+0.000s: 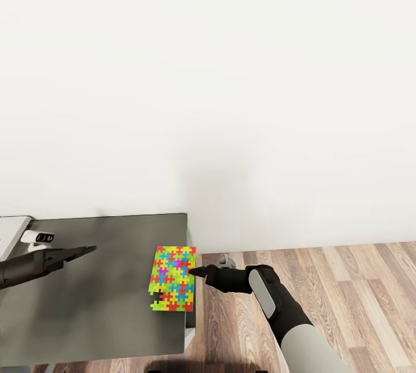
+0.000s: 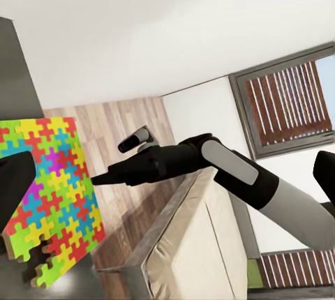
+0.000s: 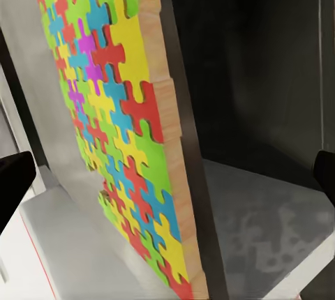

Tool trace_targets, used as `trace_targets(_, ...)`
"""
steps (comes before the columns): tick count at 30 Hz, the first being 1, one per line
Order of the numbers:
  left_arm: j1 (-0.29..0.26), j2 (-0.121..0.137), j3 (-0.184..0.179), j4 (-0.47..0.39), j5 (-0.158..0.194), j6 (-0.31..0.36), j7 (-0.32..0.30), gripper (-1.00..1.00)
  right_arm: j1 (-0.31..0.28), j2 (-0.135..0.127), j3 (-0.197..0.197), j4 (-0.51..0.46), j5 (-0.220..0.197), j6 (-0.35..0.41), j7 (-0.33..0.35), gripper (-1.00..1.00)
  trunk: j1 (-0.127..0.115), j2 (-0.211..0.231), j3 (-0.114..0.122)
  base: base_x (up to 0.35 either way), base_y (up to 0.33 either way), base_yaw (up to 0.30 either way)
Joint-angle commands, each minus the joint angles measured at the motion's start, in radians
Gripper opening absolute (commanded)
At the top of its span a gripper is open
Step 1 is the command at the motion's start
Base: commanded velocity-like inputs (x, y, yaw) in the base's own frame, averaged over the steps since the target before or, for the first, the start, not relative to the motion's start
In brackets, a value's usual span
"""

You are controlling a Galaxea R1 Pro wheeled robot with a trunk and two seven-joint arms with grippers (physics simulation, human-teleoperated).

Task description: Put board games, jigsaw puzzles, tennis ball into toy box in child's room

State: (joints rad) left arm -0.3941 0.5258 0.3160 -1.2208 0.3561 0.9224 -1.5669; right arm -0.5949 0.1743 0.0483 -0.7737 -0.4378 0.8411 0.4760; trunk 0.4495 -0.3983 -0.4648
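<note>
Multicoloured jigsaw puzzle (image 1: 173,278) lay flat at the right edge of a dark grey desk (image 1: 98,292), lower centre of the head frame, its right side overhanging the edge slightly, likely so a finger could get under it. Right gripper (image 1: 195,272) sat at that overhanging edge from the floor side, tip touching or just beside the puzzle; its 2 fingertips showed spread at the margins of the right wrist view, so open, nothing gripped. Left gripper (image 1: 86,250) hovered over the desk at left, well apart from the puzzle; open or closed, cannot tell. White object (image 1: 14,231) at far left edge, unclear what. Wood-plank floor (image 1: 323,286) at right, white wall (image 1: 208,84) above. Nothing blocked the puzzle. Bed corner (image 2: 195,244) low in the left wrist view.
</note>
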Motion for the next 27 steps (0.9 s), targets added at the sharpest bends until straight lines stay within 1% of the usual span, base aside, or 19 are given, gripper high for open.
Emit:
trace_targets(1, 0.000, 0.000, 0.000, -0.001, 0.000, 0.011, -0.004, 1.00, 0.000, 0.000, -0.001, -0.001, 0.002, 0.004, 0.003, 1.00, 0.001, -0.002, -0.001, 0.000, 0.103, 0.005)
trace_targets(6, 0.002, -0.001, 0.000, -0.004, 0.000, 0.013, -0.004, 1.00, 0.000, 0.000, -0.001, -0.001, 0.002, 0.004, 0.003, 1.00, 0.001, -0.002, -0.001, 0.000, 0.091, 0.057)
trace_targets(13, 0.003, -0.001, 0.000, -0.005, 0.000, 0.013, -0.004, 1.00, 0.000, 0.000, -0.001, -0.001, 0.002, 0.004, 0.003, 1.00, 0.001, -0.002, -0.001, 0.000, 0.026, 0.069)
trace_targets(27, 0.003, -0.001, 0.000, -0.005, 0.000, 0.013, -0.004, 1.00, -0.001, 0.000, -0.001, -0.001, 0.002, 0.004, 0.003, 1.00, 0.001, -0.002, -0.001, 0.000, 0.003, 0.008)
